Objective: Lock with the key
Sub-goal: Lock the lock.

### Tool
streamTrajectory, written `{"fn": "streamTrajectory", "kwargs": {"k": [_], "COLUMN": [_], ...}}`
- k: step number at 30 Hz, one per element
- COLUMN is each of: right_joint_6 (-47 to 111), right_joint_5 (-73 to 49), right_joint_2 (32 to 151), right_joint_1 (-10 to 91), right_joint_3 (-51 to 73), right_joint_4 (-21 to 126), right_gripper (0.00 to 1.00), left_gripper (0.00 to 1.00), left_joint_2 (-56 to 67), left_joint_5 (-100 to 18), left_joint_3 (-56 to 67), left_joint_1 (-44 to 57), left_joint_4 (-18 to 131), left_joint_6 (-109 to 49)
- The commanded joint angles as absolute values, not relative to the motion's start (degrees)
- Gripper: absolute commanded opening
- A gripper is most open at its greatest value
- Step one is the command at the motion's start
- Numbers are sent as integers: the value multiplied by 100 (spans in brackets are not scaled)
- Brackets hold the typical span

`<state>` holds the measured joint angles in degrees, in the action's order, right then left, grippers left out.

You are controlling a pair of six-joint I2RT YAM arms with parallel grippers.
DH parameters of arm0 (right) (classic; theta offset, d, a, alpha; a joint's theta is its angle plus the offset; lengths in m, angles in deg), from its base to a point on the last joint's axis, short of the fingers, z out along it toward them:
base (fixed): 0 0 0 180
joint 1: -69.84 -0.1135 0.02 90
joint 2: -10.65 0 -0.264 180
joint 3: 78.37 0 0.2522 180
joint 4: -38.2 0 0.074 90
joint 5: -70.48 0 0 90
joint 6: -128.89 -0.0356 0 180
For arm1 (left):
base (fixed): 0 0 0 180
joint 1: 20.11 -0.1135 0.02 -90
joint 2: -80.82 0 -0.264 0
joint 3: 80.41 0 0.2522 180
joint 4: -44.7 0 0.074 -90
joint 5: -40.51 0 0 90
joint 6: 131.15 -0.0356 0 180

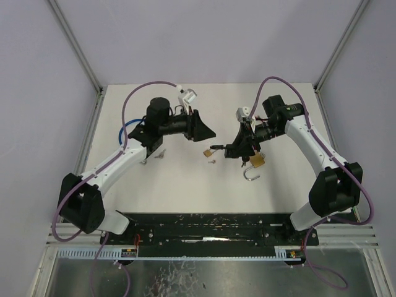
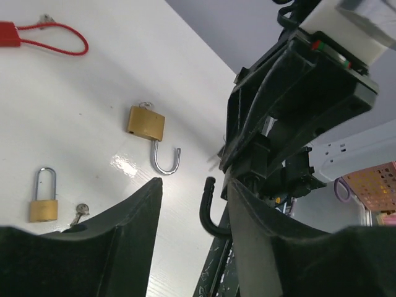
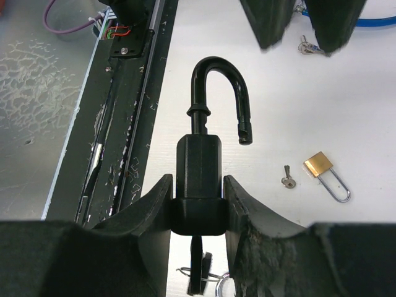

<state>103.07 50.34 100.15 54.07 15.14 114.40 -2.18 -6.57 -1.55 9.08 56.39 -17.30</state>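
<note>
Right tool [image 3: 198, 189] is clamped on the body of the black padlock [image 3: 199, 158], with the key [image 3: 197, 272] apparently under it; the metal looks rigid, heavy and smooth, so grip the flat sides; its shackle [image 3: 218, 74] stands open; beyond, left tool [image 2: 193, 185] hovers wide and empty over the bench [image 3: 278, 105].

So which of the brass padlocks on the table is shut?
The smaller brass padlock beside the loose key: its loop is closed into the body. The larger brass padlock has its loop hanging open.
</note>
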Motion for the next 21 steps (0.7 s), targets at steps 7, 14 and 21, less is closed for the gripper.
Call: {"fn": "streamTrajectory", "kwargs": {"k": [7,14,21], "right_joint_6": [10393,10651,10702], "right_joint_5": [5599,5741,5725], "right_joint_2": [9677,9707,9679], "right_joint_1": [5417,5413,5419], "right_joint_3": [1691,1727,1721], "right_joint_4": [11617,11835,11870], "right_gripper": [0,0,0], "left_gripper": [66,67,52], "left_joint_2": [1389,1231,840], "left_joint_5": [-317,-415,92], "left_joint_3": [-1969,-1570,-1295], "left_joint_1": [1073,1548,1550], "left_joint_4": [2447,3919,4407], "left_joint_6": [-2653,-4294,-4603]}}
